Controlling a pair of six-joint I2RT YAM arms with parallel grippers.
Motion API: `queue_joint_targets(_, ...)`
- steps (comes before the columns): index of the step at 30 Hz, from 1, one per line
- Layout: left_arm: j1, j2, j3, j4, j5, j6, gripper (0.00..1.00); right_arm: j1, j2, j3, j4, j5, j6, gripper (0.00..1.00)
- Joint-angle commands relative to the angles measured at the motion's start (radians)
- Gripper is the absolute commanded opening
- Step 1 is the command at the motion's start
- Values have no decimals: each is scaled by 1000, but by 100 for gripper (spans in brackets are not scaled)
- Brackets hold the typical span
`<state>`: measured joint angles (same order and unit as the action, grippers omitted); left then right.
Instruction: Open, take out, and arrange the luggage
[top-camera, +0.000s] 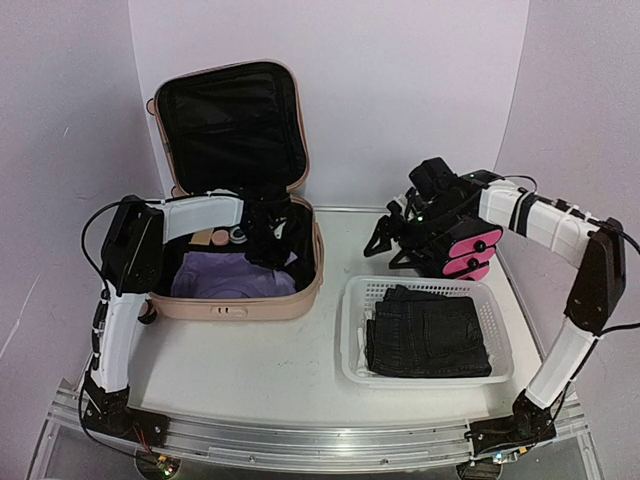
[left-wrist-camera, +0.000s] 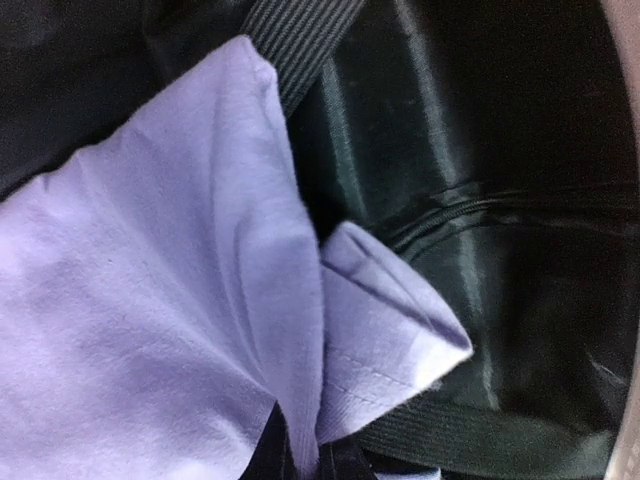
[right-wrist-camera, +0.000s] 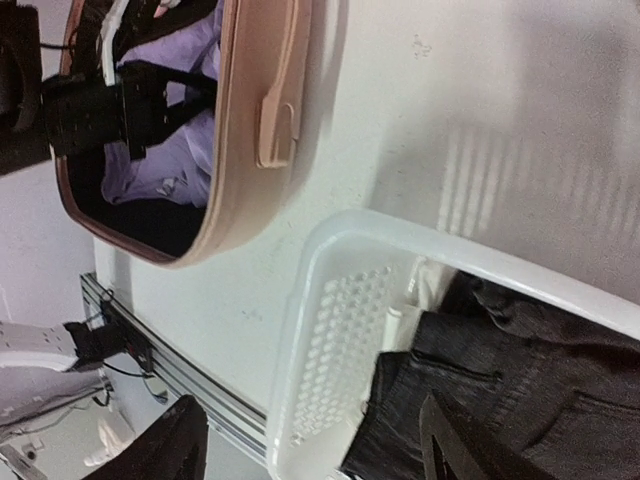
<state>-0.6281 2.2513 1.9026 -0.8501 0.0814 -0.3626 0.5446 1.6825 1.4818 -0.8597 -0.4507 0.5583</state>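
**A:** Where's the luggage?

**B:** On the left of the surface. It's open, with the lid standing upright against the back wall and the black lining showing. My left arm reaches over the rim and down into the lower shell.

**A:** And your left jaws?

**B:** Clenched. They're pinching a fold of the lavender cloth that lies in the shell. In my left wrist view the fold runs down between my two dark fingertips at the bottom edge. Black lining and a ribbed black strap lie just behind the cloth.

**A:** The right jaws?

**B:** Spread wide and grasping nothing. They hang in the air on the right side, just beside the black-and-pink drawer box, above the far end of the white basket. In my right wrist view the two fingers stand well apart. One is over the bare surface and the other over the basket, and neither touches anything.

**A:** What's in the basket?

**B:** Folded dark jeans. The basket sits near the luggage but apart from it.
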Motion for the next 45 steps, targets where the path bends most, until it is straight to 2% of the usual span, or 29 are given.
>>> queue_joint_targets(1, 14, -128, -46, 33, 23, 21, 0, 36, 99, 94, 241, -39, 231, 74)
queue_joint_targets(4, 19, -176, -95, 66, 38, 33, 0, 66, 191, 170, 319, -42, 337, 73)
queue_joint_targets(13, 37, -276, -170, 93, 51, 68, 0, 151, 430, 468, 349, -9, 429, 73)
queue_joint_targets(17, 62, -327, -214, 115, 53, 85, 0, 163, 523, 541, 407, -27, 518, 73)
queue_joint_targets(21, 98, -354, -239, 126, 97, 111, 0, 174, 557, 569, 419, -10, 521, 74)
queue_joint_targets(31, 188, -379, -318, 194, 332, 172, 1, 179, 617, 600, 436, -43, 512, 76)
queue_joint_targets(45, 244, -333, -379, 286, 487, 142, 16, 193, 668, 643, 439, -69, 505, 76)
